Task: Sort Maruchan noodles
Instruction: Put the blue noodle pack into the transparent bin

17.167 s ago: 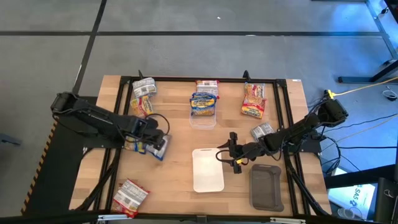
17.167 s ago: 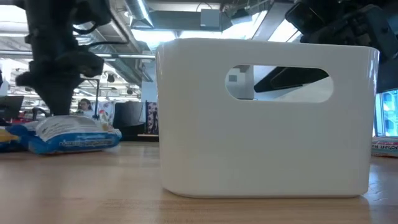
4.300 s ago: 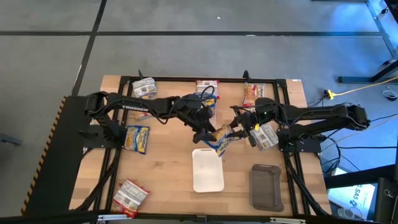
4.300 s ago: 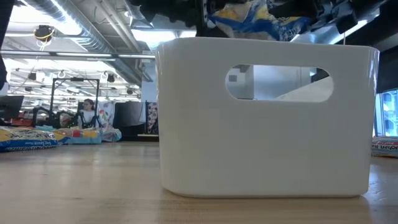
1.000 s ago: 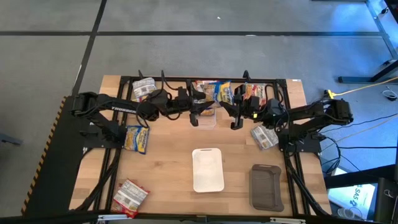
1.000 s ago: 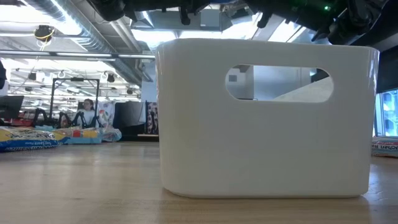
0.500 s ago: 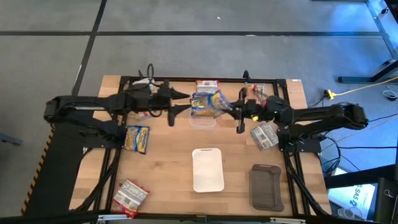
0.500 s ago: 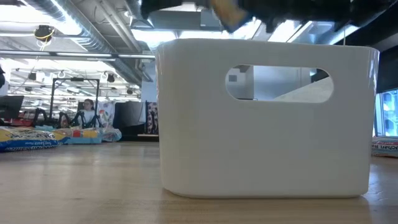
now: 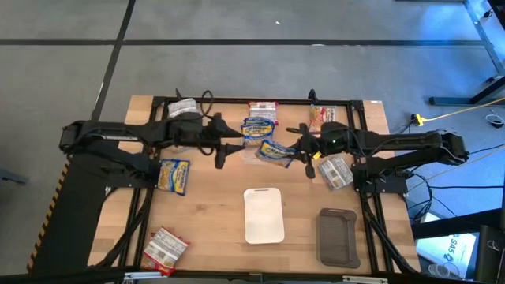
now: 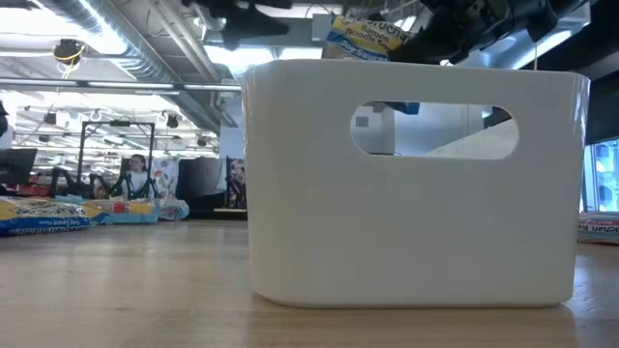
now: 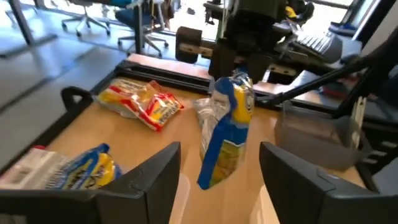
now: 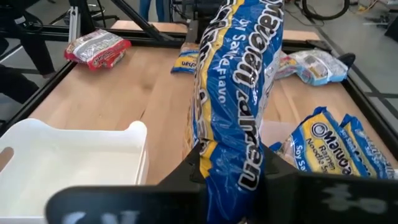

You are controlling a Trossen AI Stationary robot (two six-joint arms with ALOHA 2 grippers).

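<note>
My right gripper (image 9: 297,150) is shut on a blue-yellow Maruchan packet (image 9: 274,151), which hangs in the air over the table's middle and shows above the white bin's rim in the low view (image 10: 372,34). My left gripper (image 11: 217,186) stands open a little to the left of it (image 9: 225,147), facing the packet (image 11: 227,130) and touching nothing. Another blue-yellow packet (image 9: 257,126) lies just beyond. Further packets lie flat on the table: yellow-blue (image 9: 175,175), silver-red (image 9: 166,246), silver (image 9: 183,109), red-orange (image 9: 319,117). My right gripper pinches one end of the blue-yellow packet (image 12: 231,158) between its two fingers (image 12: 194,167). The fingers come from the table's right, slanting slightly down, in line with the packet's length. The packet sticks out toward my left gripper, its free end (image 11: 211,177) drooping, clear of the table.
A white tray (image 9: 263,214) sits near the table's middle front, and a dark grey tray (image 9: 338,237) to its right. Silver packets (image 9: 335,171) lie at the far middle (image 9: 263,108) and by my right arm. A black frame (image 9: 237,100) borders the table.
My left gripper has moved from the table's left side toward the middle. It has tipped up from pointing downward to nearly level. The packet, now in my right gripper, has come from the left side toward the table's middle.
</note>
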